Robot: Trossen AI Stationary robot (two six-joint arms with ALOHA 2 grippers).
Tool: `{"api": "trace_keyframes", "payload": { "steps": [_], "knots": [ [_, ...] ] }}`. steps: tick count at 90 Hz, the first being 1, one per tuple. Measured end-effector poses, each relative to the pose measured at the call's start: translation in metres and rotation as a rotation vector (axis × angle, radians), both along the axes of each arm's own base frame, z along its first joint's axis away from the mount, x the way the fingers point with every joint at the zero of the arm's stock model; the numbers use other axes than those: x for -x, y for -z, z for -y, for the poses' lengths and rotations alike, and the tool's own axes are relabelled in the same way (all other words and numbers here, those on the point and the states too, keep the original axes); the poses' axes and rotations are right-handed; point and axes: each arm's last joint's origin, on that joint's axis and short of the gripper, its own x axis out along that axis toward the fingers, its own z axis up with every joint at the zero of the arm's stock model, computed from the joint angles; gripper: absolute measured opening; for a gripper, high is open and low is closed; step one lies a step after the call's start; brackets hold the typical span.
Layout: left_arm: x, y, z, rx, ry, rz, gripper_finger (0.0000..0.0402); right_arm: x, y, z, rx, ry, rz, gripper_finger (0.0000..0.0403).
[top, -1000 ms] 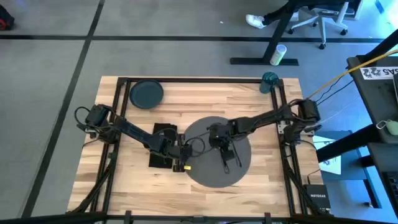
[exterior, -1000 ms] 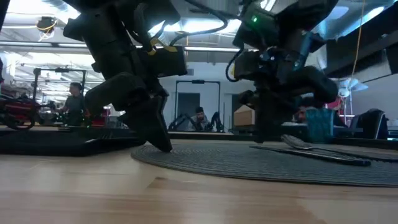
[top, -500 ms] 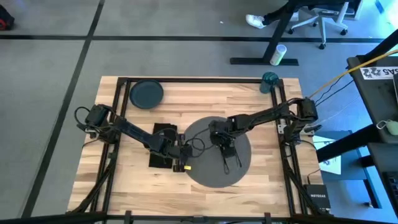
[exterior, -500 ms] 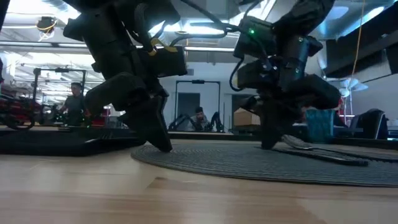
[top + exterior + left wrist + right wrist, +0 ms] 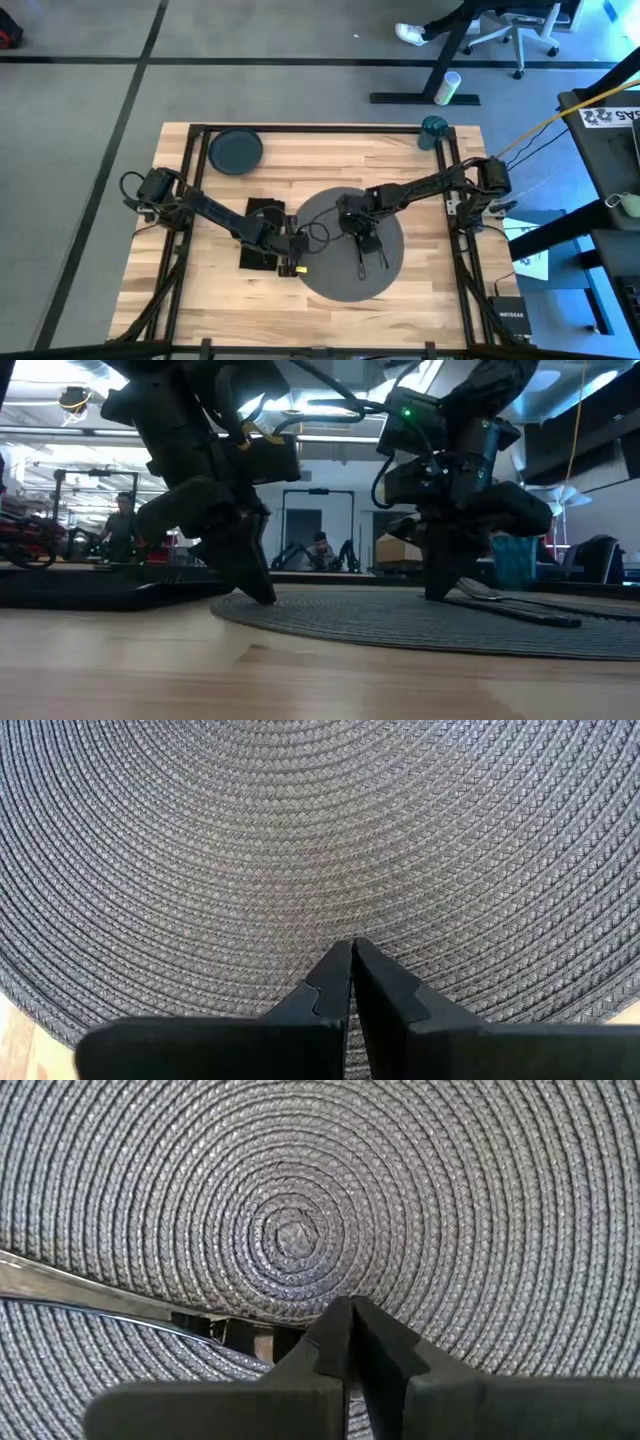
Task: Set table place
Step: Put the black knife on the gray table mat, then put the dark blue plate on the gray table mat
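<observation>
Right now the right gripper (image 5: 362,237) is down on the grey placemat (image 5: 325,275), close to its middle, with its two dark fingers (image 5: 340,1342) pressed together, tips on the weave. In the right wrist view the woven spiral centre of the mat sits just ahead of those tips, and a shiny metal utensil handle (image 5: 90,1293) runs in from the side and disappears under the fingers; whether it is actually pinched, I cannot tell. From above, the cutlery (image 5: 372,260) lies on the placemat just beside that gripper, toward the near edge of the mat. In the low view a spoon (image 5: 478,590) rests on the mat beside the gripper.

Over at the placemat's left rim, the left gripper (image 5: 293,245) is down too, fingers (image 5: 335,990) closed against each other with nothing between them, tips on the mat just inside its edge.

Outward from the placemat: the black napkin (image 5: 262,212) lies flat on the table (image 5: 330,160) just to the left of the mat, partly under the left arm. The dark blue-grey plate (image 5: 235,151) sits well away toward the table's far left corner, and the small teal cup (image 5: 433,129) stands at the far right corner, by the black rail.
</observation>
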Motion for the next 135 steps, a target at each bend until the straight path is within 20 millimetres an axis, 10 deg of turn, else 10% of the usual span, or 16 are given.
{"api": "trace_keyframes", "payload": {
  "steps": [27, 57, 102, 135],
  "knots": [
    [0.004, -0.009, -0.001, -0.003, 0.030, 0.000, 0.0000, -0.006, -0.006, 0.000, 0.024, -0.019, 0.039, 0.0000],
    [0.026, -0.070, -0.021, -0.122, -0.052, -0.055, 0.0000, -0.021, -0.024, 0.001, 0.055, -0.057, 0.117, 0.0000],
    [0.072, -0.069, -0.166, -0.214, -0.556, -0.466, 0.0001, -0.037, -0.063, 0.004, 0.190, -0.068, 0.116, 0.0014],
    [0.100, -0.051, -0.219, -0.206, -0.584, -0.551, 0.0062, -0.037, -0.066, 0.004, 0.192, -0.076, 0.097, 0.0066]
  ]
}}
